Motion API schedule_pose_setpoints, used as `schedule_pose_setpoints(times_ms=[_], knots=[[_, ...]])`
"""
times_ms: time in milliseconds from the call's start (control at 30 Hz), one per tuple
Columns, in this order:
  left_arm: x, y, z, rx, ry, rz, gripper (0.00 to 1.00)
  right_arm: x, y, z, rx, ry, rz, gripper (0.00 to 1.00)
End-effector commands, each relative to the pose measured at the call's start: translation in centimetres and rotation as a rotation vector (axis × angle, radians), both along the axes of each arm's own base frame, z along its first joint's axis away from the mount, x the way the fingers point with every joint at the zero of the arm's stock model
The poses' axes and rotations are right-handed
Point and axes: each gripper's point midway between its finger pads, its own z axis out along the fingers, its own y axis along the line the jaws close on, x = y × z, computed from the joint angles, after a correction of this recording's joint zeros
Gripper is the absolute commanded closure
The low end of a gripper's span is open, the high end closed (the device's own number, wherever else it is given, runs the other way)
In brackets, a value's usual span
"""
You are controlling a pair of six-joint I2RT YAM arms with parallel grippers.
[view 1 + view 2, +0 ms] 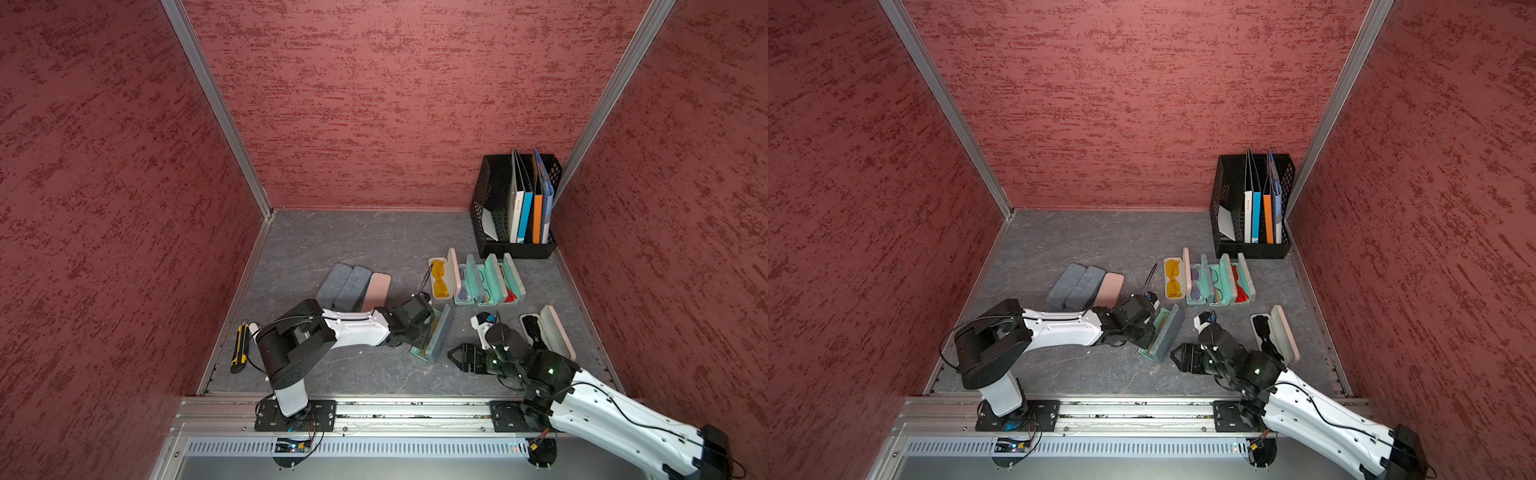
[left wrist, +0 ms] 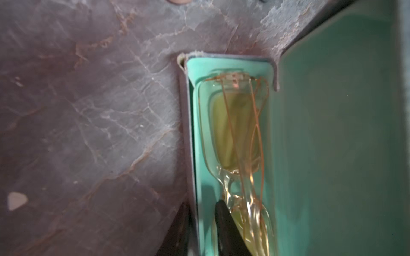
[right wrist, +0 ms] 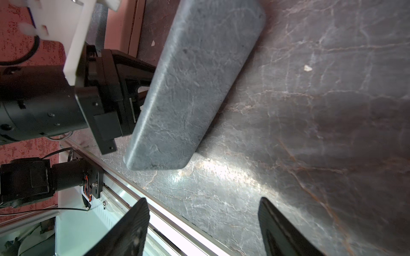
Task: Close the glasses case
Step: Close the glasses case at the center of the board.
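**Fingers [image 2: 226, 228] in the path of the closing**

The fingers of the left gripper [image 2: 200, 221] are drawn close together on either side of the front wall [image 2: 188, 144] of the glasses case [image 2: 332, 133], one inside the teal tray and one outside it. In the left wrist view they seem to pinch that wall, though the contact itself is blurred. The inner finger lies right beside the bridge of the yellow-lensed glasses [image 2: 235, 128]. The worry here is that if the lid swings over while that finger is inside, it lands on the finger and cannot latch. The finger could also scrape a lens on its way out.

In the right wrist view, the right gripper [image 3: 204, 223] is spread wide and holds nothing. It faces the grey outer face of the lid [image 3: 195, 88], near it but apart. The lid stands roughly upright over the table [image 3: 321, 133]. A push placed off-centre would likely twist the case rather than fold the hinge.

In both top views the case [image 1: 440, 334] [image 1: 1167, 332] lies open between the two arms. The left gripper [image 1: 417, 332] is at its tray side and the right gripper [image 1: 453, 356] is on the lid side. If the left hold is light, the push may simply slide the whole case toward the left arm.
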Motion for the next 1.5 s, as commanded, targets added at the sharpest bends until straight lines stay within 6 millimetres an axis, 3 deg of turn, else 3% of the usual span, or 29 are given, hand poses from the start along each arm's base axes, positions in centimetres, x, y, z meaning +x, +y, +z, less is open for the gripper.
schedule_pose_setpoints(times_ms=[0, 633, 1033, 1467], knots=[[-0.2, -0.6, 1.0, -0.074, 0.004, 0.028, 0.76, 0.8, 1.3, 1.2, 0.054, -0.039, 0.020, 0.24], [-2.7, -0.5, 1.4, -0.196, 0.019, 0.080, 0.74, 3.6, 3.9, 3.6, 0.025, -0.084, 0.036, 0.27], [-3.3, -0.5, 2.1, -0.232, -0.007, 0.077, 0.76, 4.2, 4.1, 2.5, -0.016, -0.067, 0.030, 0.51], [-3.4, -0.9, 1.9, -0.239, -0.015, 0.070, 0.80, 4.2, 4.4, 1.5, -0.021, -0.055, 0.036, 0.61]])
